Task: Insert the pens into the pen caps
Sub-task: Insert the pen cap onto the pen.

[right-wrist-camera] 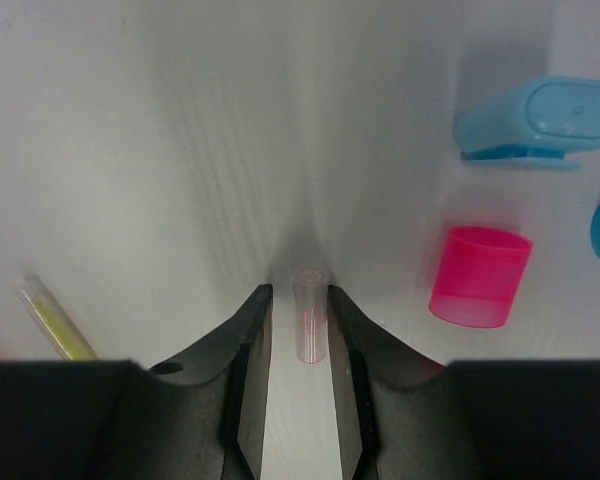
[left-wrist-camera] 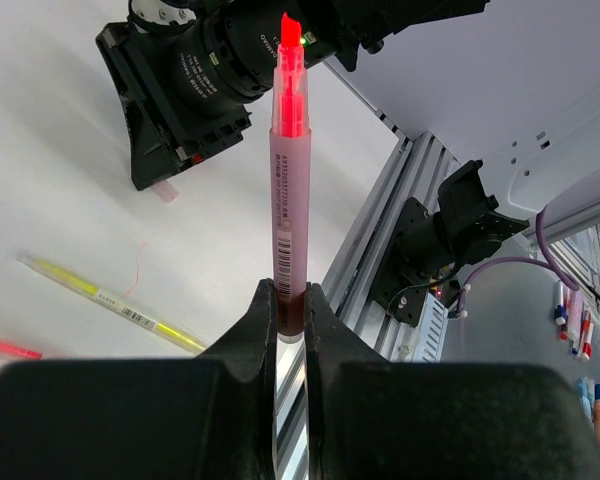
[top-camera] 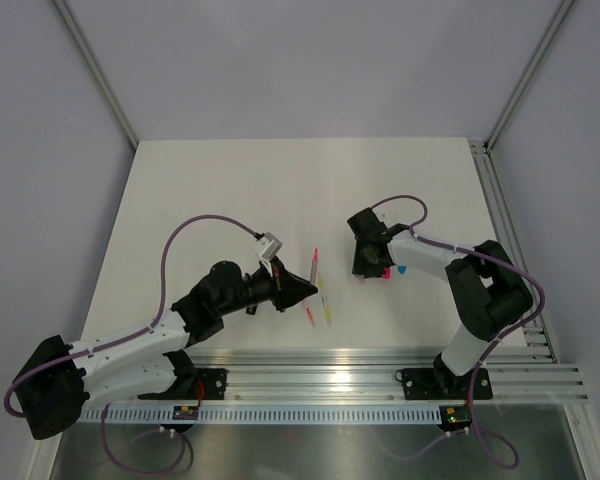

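The red-pink pen, a light, stiff, probably slick plastic stick best taken low on its barrel, stood clamped by its tail in the left gripper, tip pointing away, while a clear pinkish cap, easily toppled, sat loose between the parted jaws of the right gripper.

Left arm is stretching forward toward centre, wrist rolled sideways. Left gripper is clamping the butt end of a pink pen. Right arm is folding at the elbow, right gripper pointing straight down, jaws standing partly apart.
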